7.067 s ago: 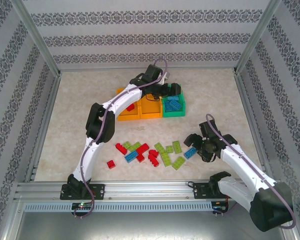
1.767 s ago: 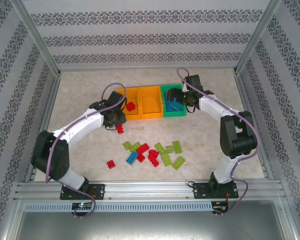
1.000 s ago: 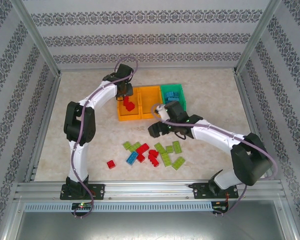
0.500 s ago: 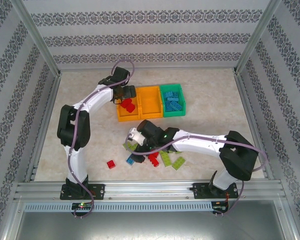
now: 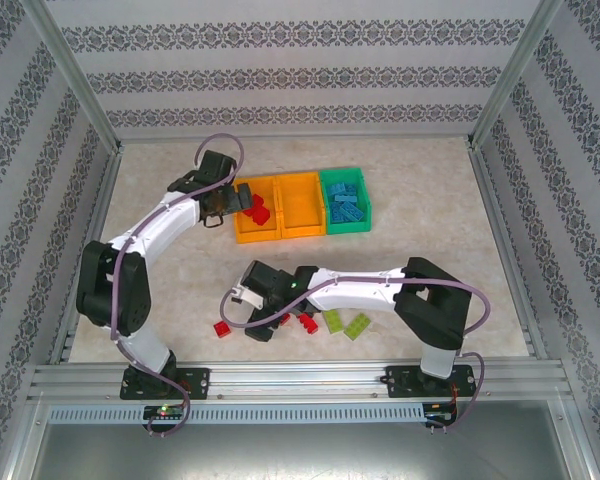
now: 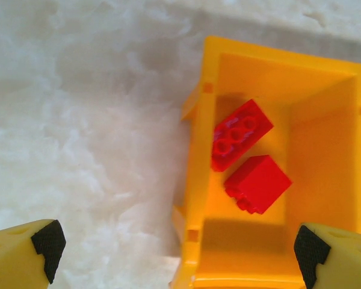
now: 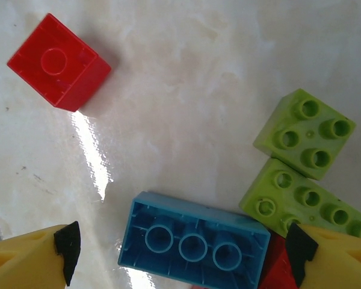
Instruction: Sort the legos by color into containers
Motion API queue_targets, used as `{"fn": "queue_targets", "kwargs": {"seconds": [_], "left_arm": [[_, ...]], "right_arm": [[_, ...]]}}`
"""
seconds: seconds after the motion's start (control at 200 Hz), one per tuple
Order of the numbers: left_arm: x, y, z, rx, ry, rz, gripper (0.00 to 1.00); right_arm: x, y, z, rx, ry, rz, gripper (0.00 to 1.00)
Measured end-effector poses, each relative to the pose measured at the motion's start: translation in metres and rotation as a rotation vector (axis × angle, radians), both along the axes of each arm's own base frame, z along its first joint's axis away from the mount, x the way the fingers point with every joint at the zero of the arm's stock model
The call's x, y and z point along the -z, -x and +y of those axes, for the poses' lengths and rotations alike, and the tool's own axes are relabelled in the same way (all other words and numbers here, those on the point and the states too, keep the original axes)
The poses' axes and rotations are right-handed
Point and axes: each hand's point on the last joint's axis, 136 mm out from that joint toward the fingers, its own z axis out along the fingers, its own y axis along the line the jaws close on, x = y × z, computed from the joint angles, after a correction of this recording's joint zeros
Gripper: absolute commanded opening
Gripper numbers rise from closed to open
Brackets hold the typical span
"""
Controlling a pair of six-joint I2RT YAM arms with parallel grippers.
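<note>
While pale marbled tabletop [image 5: 430, 190] sits between patterned walls [image 5: 300, 75], bins line far middle: left orange bin [image 5: 258, 236], middle orange bin [image 5: 302, 233], green bin [image 5: 348, 229] with blue bricks [image 5: 345, 205]. Versus half second earlier, left gripper [image 6: 177, 244] now back at left orange bin's left rim, fingers spread, empty; two red bricks [image 6: 240, 135] inside. Right gripper [image 7: 183, 248] now further left, spread above upturned blue brick [image 7: 195, 241] near front edge; lime bricks [image 7: 304, 129] just beside, red cube [image 7: 57, 63] apart. Right arm [image 5: 350, 285] partly covers them from above.
</note>
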Motion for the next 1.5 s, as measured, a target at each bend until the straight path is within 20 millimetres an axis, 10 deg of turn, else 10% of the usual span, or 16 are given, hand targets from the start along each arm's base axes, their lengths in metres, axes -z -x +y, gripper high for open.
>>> {"fn": "queue_targets", "kwargs": {"seconds": [1.504], "left_arm": [[0.012, 0.021, 0.038, -0.11, -0.013, 0.018, 1.0]], "right_arm": [[0.006, -0.042, 0.012, 0.141, 0.074, -0.101, 0.66]]}}
